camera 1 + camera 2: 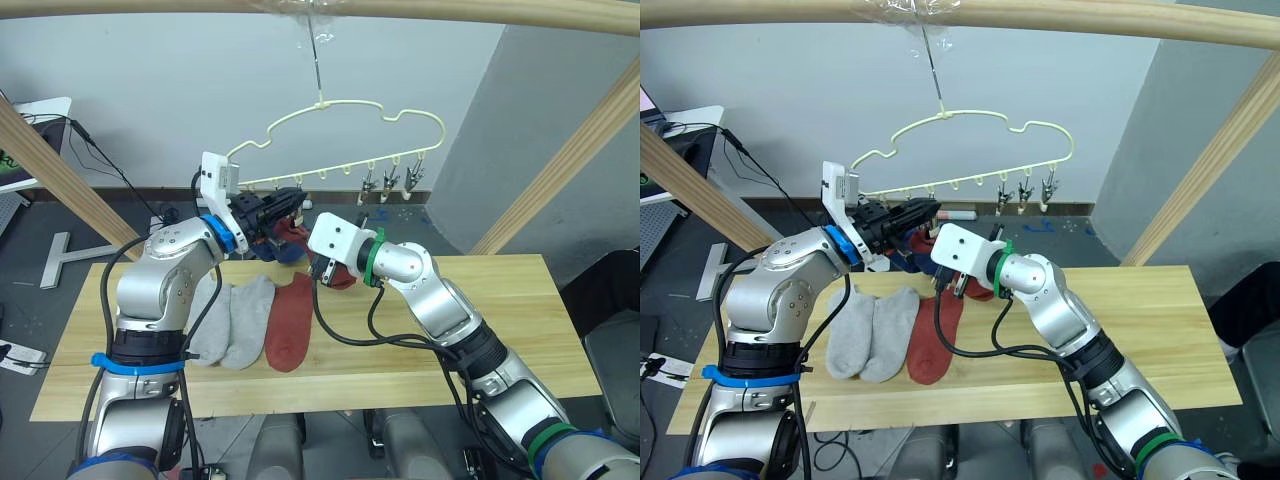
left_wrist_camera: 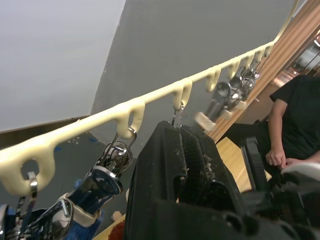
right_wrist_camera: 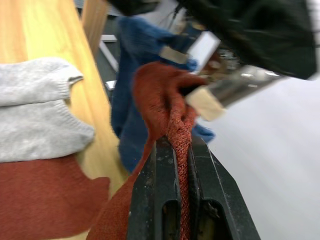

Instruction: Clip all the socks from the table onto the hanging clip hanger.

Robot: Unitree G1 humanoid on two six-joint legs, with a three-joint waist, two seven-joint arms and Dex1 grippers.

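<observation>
The pale yellow clip hanger (image 1: 350, 103) hangs from a pole above the table (image 1: 500, 320). At its left clips my left gripper (image 2: 180, 127) is shut on a metal clip (image 3: 227, 90). Right beside that clip, my right gripper (image 3: 184, 145) is shut on a rust red sock (image 3: 165, 95) and holds its edge up to the clip's cream-tipped ends. Blue socks (image 3: 132, 75) hang just behind. On the table's left lie two light grey socks (image 1: 235, 320) and another rust red sock (image 1: 290, 322).
Three bare clips (image 1: 395, 180) hang at the hanger's right end. Slanted wooden poles (image 1: 560, 165) frame the table on both sides. A person in a black shirt (image 2: 295, 120) sits past the table's end. A white stand (image 1: 60, 255) and cables lie on the floor at left.
</observation>
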